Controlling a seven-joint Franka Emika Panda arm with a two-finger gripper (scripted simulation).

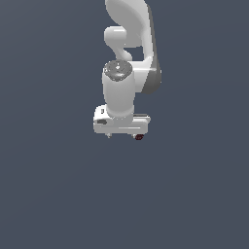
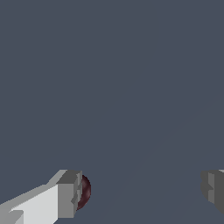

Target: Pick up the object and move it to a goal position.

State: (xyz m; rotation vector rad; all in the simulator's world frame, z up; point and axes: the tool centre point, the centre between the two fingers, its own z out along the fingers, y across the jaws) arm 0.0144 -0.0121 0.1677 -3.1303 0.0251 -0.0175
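Note:
The object is a tiny dark red ball (image 1: 139,137), seen in the exterior view just under the gripper's end on that view's right. In the wrist view the ball (image 2: 85,191) is partly hidden behind one grey fingertip (image 2: 69,193); the other fingertip (image 2: 213,189) is far from it. My white gripper (image 1: 122,136) is open wide, with the ball not in the gap but beyond one finger. The gripper (image 2: 141,191) holds nothing. The arm's white links rise behind it and hide part of the floor.
A plain dark grey floor (image 1: 53,185) fills both views. No goal marker shows. No other objects are in view.

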